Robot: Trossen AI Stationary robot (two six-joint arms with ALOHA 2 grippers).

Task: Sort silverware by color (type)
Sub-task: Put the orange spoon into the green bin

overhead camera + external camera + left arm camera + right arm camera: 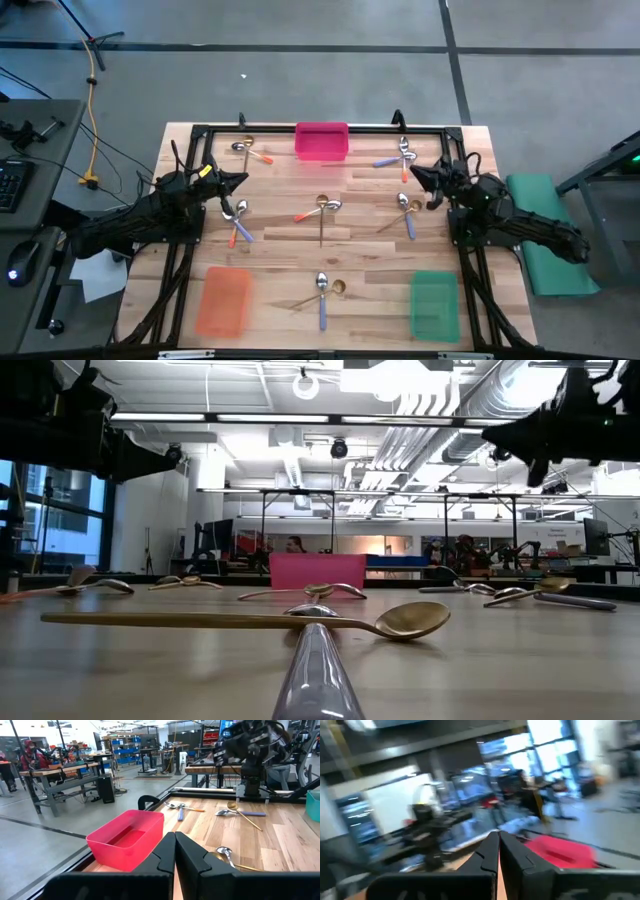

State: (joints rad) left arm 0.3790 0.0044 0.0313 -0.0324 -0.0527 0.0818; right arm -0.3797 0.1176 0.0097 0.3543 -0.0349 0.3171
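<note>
The silverware (321, 213) lies scattered in mixed clusters mid-frame on the surface (280, 250), evidently unsorted. Left pincer (243, 178) and right pincer (412, 170) hover pinched closed and empty at frame left and right, apparently poised to begin.

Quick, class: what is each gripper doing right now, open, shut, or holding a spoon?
Left gripper: shut, holding nothing, raised above the table.
Right gripper: shut, holding nothing, also raised.
</note>
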